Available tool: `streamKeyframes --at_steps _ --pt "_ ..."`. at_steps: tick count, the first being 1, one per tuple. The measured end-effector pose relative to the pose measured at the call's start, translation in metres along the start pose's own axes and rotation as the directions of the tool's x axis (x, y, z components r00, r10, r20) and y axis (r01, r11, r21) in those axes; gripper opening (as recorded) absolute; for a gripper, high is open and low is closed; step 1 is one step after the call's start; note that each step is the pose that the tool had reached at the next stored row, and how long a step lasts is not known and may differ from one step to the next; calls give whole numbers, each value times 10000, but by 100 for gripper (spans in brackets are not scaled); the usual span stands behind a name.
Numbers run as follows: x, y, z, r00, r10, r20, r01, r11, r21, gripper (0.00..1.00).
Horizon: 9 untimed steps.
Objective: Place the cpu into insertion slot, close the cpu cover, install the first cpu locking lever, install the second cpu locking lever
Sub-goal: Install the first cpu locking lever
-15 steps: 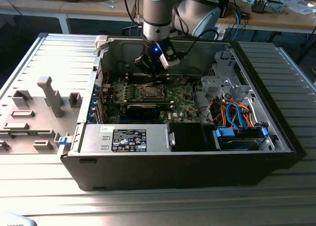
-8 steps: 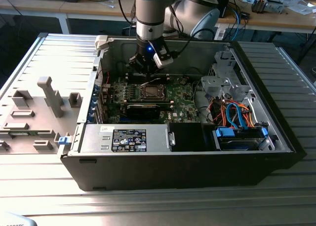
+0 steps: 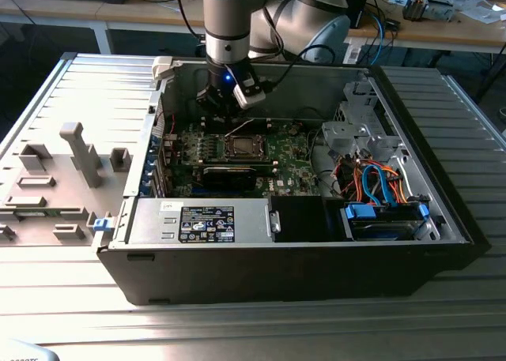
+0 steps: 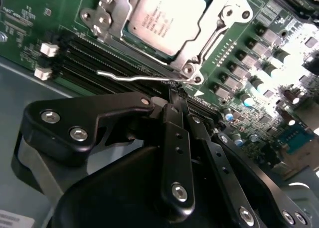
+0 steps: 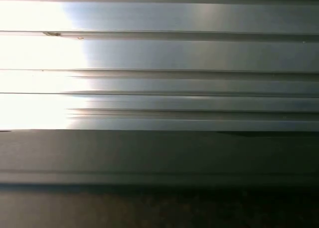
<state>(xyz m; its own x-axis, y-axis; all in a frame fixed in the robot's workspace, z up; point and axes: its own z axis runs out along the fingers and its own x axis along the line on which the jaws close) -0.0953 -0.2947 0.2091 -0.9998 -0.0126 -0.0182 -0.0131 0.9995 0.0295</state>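
Note:
The cpu point(image 4: 167, 18) lies silver face up in the insertion slot point(image 3: 241, 146) on the green board. The cpu cover point(image 4: 219, 18), a silver frame, lies flat over its edges. One thin wire locking lever point(image 4: 129, 78) sticks out along the socket's side, raised off the board, and shows as a pale rod point(image 3: 239, 127) in the exterior view. Another lever rod point(image 4: 218, 37) lies close along the frame's adjacent side. My gripper point(image 4: 175, 94) is shut, and its black fingertips meet right at the raised lever. In the exterior view the gripper point(image 3: 225, 102) hangs just behind the socket.
The open computer case point(image 3: 285, 258) sits on a ribbed metal table point(image 3: 95, 92). A silver power-supply box point(image 3: 207, 223) with a black label is at the front. A drive cage with orange and blue cables point(image 3: 379, 179) is on the exterior view's right. Memory slots point(image 4: 84, 58) run beside the socket.

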Motion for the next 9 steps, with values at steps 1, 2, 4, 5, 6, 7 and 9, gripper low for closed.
streamKeyframes --at_steps 1,2,4,5,6,7,9 --pt "1 0 -1 10000 0 4 0 10000 -1 11" --pt "1 -2 -2 10000 -2 6 2 10000 -2 11" --pt "2 -20 -3 10000 -1 4 1 10000 0 11" --pt "2 -35 -4 10000 -1 4 1 10000 0 11" --pt "3 -45 -4 10000 -1 3 1 10000 0 11" --pt "3 -56 -4 10000 -1 3 1 10000 0 11" --pt "3 -80 -5 10000 -1 4 1 10000 0 11"
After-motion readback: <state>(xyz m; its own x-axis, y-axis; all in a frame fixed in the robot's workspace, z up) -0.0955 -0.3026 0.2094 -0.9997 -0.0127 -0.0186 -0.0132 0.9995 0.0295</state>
